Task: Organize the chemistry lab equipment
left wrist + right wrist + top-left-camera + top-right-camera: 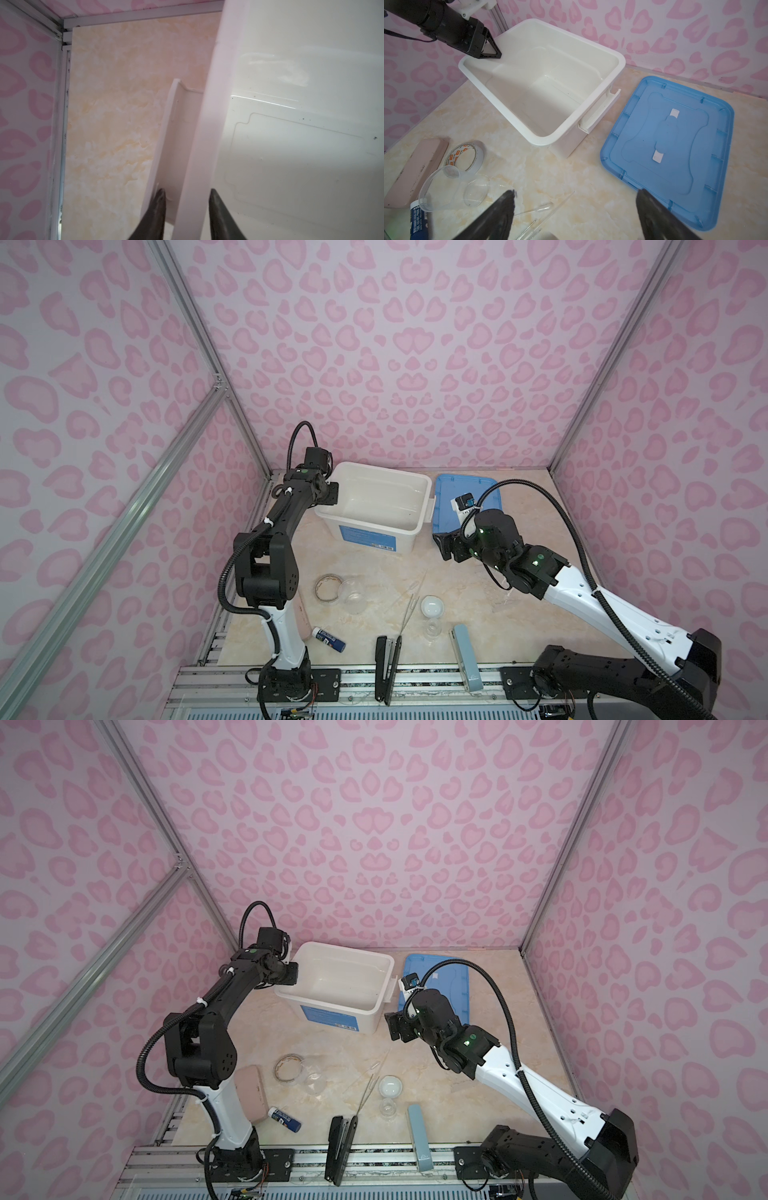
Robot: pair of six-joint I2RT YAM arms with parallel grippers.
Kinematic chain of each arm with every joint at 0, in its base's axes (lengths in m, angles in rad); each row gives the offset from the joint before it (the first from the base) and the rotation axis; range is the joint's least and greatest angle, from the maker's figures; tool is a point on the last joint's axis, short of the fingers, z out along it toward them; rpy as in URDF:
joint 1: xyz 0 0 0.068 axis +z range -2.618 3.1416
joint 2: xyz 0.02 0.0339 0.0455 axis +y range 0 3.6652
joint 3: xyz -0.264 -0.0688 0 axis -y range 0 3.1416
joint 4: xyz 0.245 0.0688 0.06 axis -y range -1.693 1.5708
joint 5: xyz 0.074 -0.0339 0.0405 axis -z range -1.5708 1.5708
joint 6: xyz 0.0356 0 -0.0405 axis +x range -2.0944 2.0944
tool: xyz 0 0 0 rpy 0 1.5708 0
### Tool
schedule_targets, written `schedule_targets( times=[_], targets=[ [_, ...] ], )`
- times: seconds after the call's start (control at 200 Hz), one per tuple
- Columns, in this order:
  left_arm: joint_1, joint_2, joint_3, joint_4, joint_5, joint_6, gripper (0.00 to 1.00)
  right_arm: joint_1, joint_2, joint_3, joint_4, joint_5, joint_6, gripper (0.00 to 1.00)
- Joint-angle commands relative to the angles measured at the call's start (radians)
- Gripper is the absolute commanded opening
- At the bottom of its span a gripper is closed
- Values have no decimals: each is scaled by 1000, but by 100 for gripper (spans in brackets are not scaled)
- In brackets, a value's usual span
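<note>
The left hand [187, 190] straddles the left rim of the white bin [550, 83], jaws narrowed, likely to steady it for loading; we cannot tell whether they grip it. We hold the right hand [575, 191] wide open and empty by the bin's right end, ready to pick. The beaker [446, 187], round dish [476, 191] and white dish [432, 606] lie on the near counter [478, 601], outside the bin.

Bin [409, 540] rear centre of table [478, 614]; lid [453, 485] just right of it. Tape roll [327, 588], cup [354, 596], droppers [538, 208], dish [432, 606] in front; glue stick [329, 638], two staplers [386, 668] nearest front edge.
</note>
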Motion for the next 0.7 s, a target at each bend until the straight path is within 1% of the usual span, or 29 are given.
schedule_targets(
  times=[0.0,0.16,0.17,0.195,0.3,0.405,0.595,0.655,0.695],
  targets=[
    [0,-58,-30,-36,36,-72,37,2,-4,6,-14,-12,8,87],
    [-3,-110,-69,-55,79,-101,37,5,-12,14,-26,-11,11,87],
    [-3,-112,-71,-58,78,-104,33,6,-13,13,-25,-12,13,87],
    [-4,-121,-78,-66,75,-112,32,6,-15,14,-25,-11,12,87],
    [-8,-157,-126,-58,75,-123,32,9,-21,23,-36,-13,10,87],
    [-11,-153,-137,-73,80,-123,32,10,-28,29,-45,-7,8,87],
    [-22,-148,-114,-121,37,-131,31,14,-44,21,-39,-4,23,87],
    [-24,-156,-119,-125,21,-130,23,17,-47,19,-47,1,24,87],
    [-25,-159,-121,-135,26,-127,22,18,-51,16,-50,6,25,87]
  ],
)
